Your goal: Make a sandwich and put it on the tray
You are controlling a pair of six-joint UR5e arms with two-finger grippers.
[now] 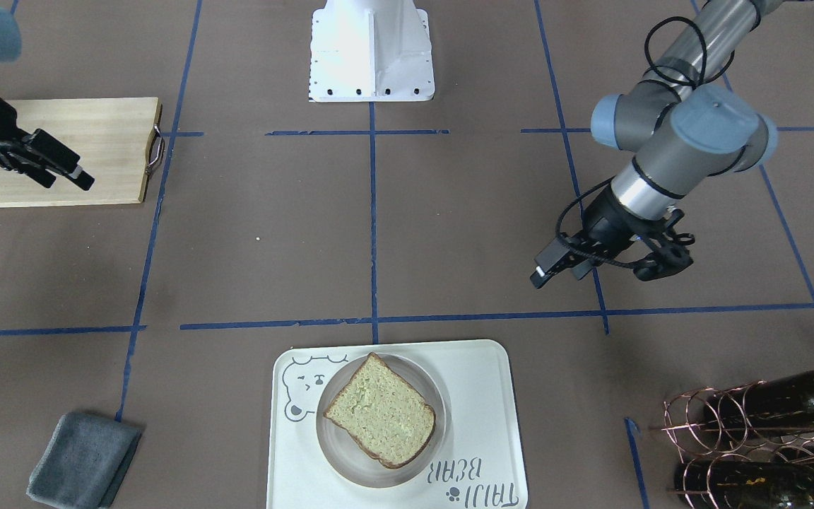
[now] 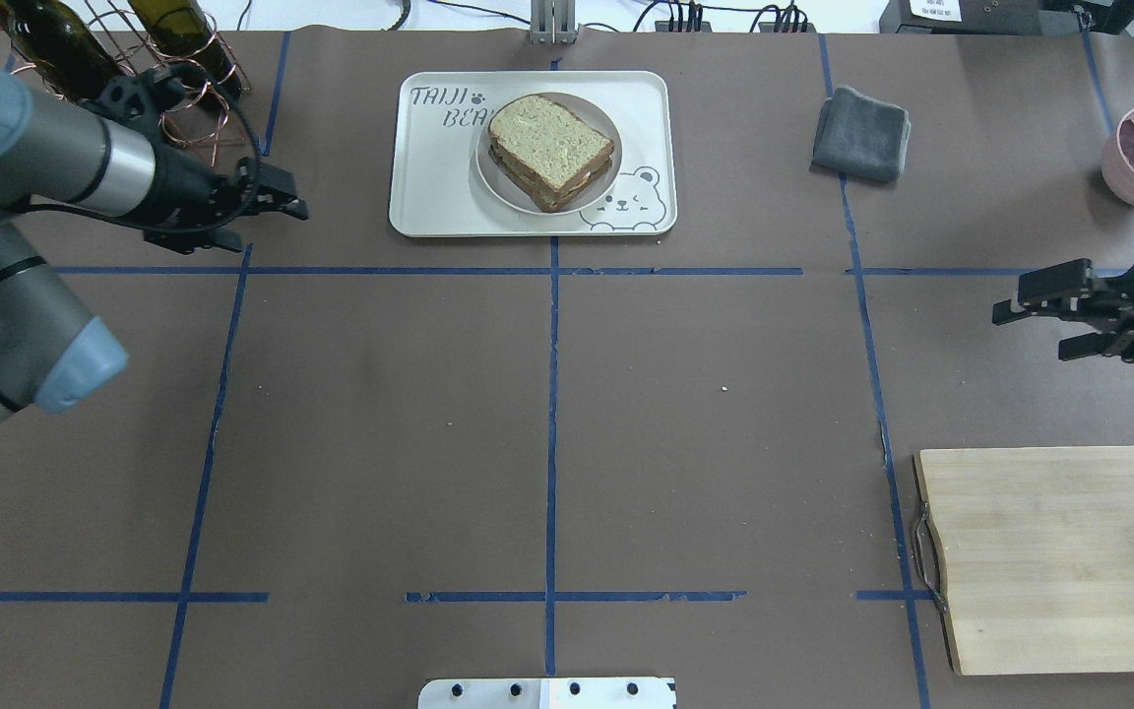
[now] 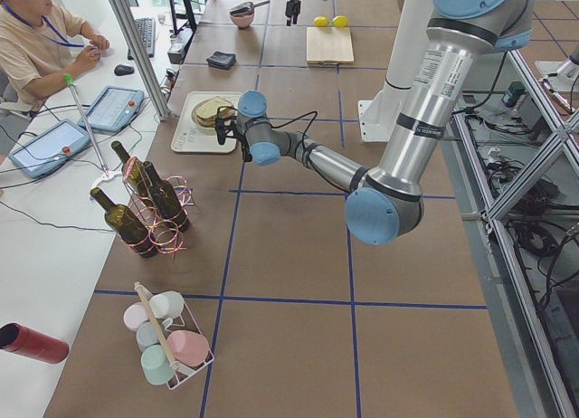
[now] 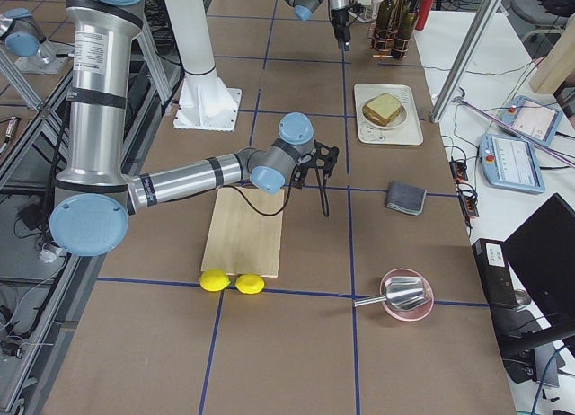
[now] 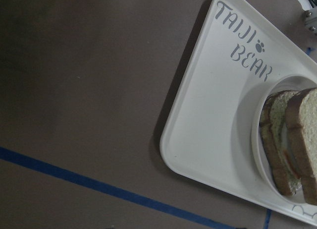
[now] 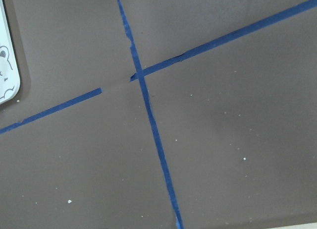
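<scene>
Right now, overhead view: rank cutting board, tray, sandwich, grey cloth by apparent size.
1. cutting board, though it is nearer the camera and cropped at the frame edge
2. tray
3. sandwich
4. grey cloth, only slightly smaller than the sandwich, so a close call

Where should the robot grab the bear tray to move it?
Pinch the raised rim of the tray at its short lettered end, coming from the robot's left. That end is barest; the plate with the sandwich sits nearer the bear end.

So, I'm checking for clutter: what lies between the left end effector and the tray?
Nothing. In the overhead view, only bare brown table covering separates the left end effector from the tray holding the sandwich.
</scene>
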